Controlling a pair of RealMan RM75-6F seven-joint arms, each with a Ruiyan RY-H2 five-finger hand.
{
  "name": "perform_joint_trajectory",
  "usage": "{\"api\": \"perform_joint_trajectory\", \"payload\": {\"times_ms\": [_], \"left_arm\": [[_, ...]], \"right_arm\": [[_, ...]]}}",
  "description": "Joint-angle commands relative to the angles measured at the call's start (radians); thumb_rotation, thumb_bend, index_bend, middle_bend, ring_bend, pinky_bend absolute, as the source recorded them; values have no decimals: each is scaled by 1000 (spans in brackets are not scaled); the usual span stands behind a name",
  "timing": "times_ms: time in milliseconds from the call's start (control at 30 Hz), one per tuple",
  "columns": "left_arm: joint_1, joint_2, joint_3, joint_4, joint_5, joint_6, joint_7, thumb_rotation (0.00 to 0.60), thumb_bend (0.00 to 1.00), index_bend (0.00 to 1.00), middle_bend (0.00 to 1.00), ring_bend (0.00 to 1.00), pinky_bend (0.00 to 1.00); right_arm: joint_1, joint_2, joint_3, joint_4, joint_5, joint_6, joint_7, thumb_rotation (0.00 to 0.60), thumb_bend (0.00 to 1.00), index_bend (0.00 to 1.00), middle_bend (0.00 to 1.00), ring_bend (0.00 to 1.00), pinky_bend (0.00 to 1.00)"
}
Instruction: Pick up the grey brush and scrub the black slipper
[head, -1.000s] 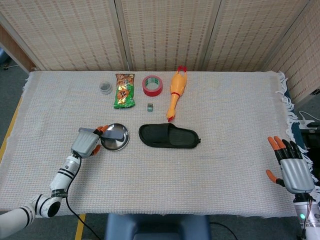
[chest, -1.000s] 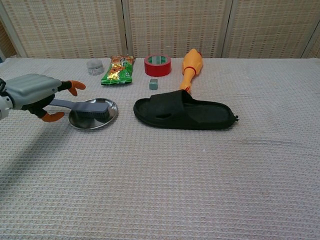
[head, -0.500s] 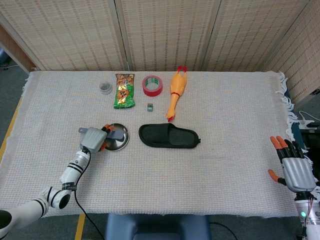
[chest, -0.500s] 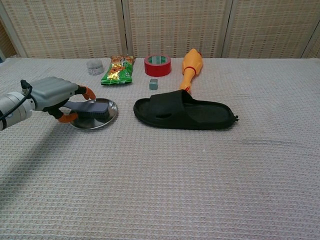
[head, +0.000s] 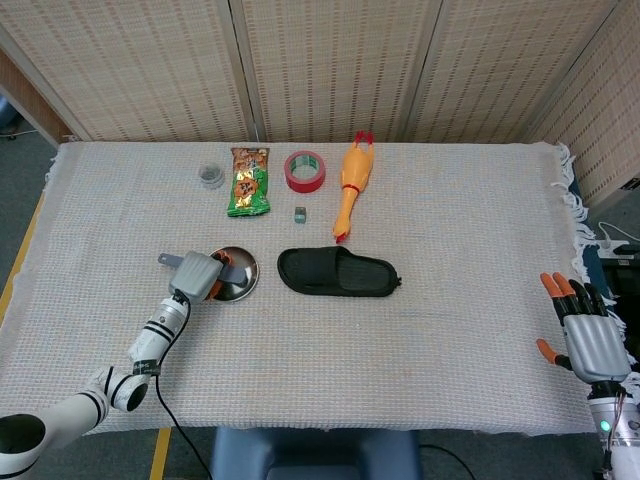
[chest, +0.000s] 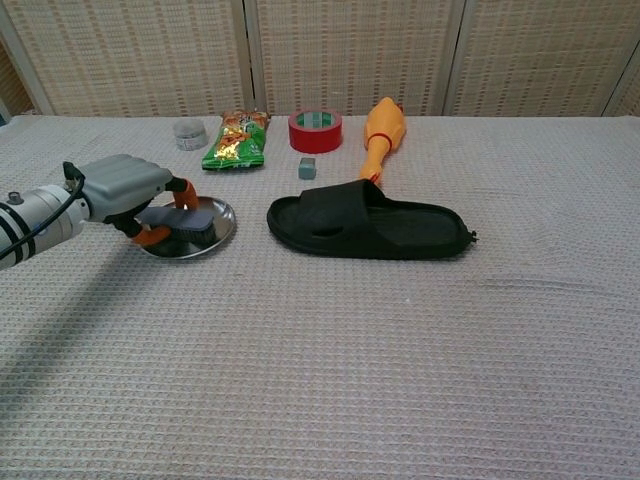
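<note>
Two hands are shown in the head view. The left hand is laid over the handle of the grey brush, which lies in a round metal dish at the near-left of the table; whether the fingers are actually clamped on the handle cannot be told from above. The black slipper lies just right of the dish, apart from it, sole down with its toe end toward the dish. The right hand is held off the table's right edge, fingers extended and apart, holding nothing. Along the far side a snack packet, a red tape roll and a rubber chicken are lined up.

From the chest view, the left hand is seen wrapped about the brush handle, orange fingertips on its near and far sides, so the brush is judged to be gripped. The bristle block rests in the dish, not yet lifted. The slipper is untouched.

The pick-up step is judged to be in hand. A lift clear of the dish rim is called for next, then a carry rightward and a lowering of the bristles onto the slipper's upper.
</note>
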Motion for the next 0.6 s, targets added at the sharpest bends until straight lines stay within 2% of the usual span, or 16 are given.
{"api": "perform_joint_trajectory", "payload": {"times_ms": [33,267,600], "left_arm": [[-2,0,3,2,1,2,-1,600,442,326,330,782,1000],[1,1,9,-3,5,24,3,600,444,384,396,782,1000],[18,-6,13,-12,28,108,-19,600,455,585,613,798,1000]], "right_arm": [[0,0,0,0,0,0,0,600,163,0,0,0,0],[0,2,-3,-3,-2,-1,0,600,162,0,0,0,0],[9,-4,-10,7,-16,-13,-1,600,163,0,0,0,0]]}}
